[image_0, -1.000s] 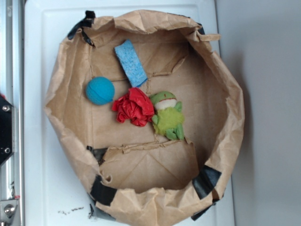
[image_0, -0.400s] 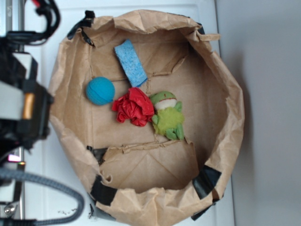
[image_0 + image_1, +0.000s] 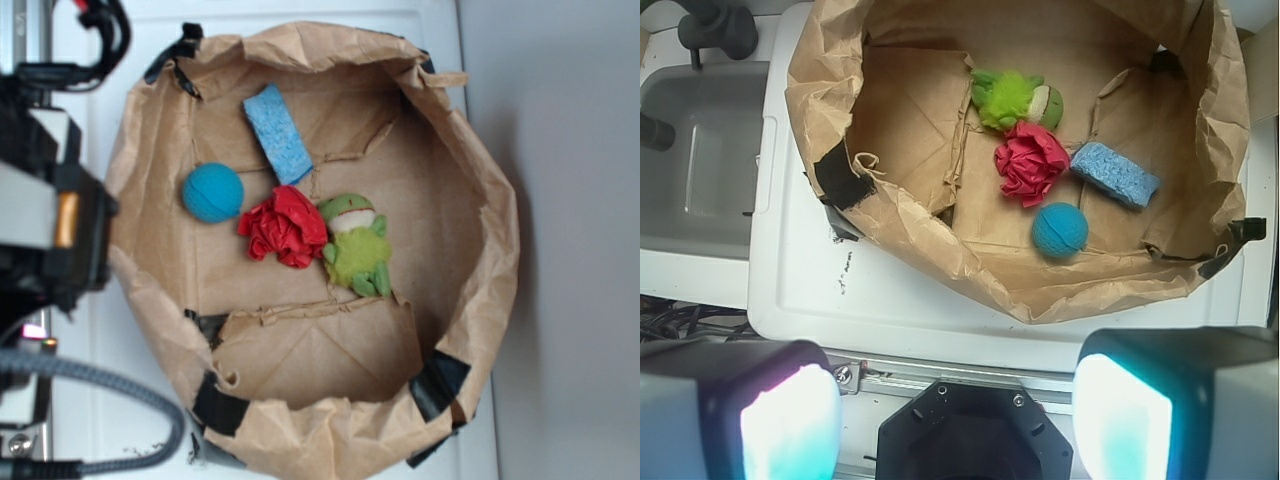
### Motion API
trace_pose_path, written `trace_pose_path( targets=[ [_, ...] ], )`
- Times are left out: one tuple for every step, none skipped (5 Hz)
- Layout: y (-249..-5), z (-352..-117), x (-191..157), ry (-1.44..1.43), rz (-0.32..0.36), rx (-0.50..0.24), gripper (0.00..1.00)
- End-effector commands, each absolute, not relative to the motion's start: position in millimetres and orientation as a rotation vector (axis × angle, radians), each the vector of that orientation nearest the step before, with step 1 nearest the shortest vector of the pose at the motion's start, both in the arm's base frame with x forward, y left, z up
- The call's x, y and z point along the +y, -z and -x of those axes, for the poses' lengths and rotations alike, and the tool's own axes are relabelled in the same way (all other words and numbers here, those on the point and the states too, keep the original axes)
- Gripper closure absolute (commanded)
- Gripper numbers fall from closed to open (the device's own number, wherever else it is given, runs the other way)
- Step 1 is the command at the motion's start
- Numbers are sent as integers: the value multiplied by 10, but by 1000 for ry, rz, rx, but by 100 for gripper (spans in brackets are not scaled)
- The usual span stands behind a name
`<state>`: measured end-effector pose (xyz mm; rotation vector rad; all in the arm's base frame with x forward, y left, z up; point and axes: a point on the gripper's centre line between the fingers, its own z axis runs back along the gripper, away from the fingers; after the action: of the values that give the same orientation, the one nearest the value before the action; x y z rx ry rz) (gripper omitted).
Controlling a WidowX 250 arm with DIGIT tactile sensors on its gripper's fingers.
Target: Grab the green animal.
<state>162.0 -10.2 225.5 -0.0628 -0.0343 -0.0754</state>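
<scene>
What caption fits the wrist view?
Open gripper outside the paper bag holding green animal, red cloth, blue ball, sponge.

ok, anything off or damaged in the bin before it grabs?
Nothing spilled. The paper bag is crumpled, its rim patched with black tape. The green animal lies beside the red cloth ball, seemingly touching. The claw is wide open, outside the bag.

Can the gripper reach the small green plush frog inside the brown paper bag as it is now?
Probably yes, from above. The green plush frog lies uncovered in the open brown paper bag; the red cloth ball touching it may crowd the open gripper, now outside the bag.
</scene>
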Motion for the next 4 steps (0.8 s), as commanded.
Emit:
trace_pose_path(
  targets=[
    [-2000, -2364, 112, 342, 245, -70, 0],
    [-1724, -2553, 182, 420, 206, -115, 0],
    [-1402, -2636, 210, 479, 142, -130, 0],
    [-1402, -2636, 210, 479, 142, -130, 0]
  ],
)
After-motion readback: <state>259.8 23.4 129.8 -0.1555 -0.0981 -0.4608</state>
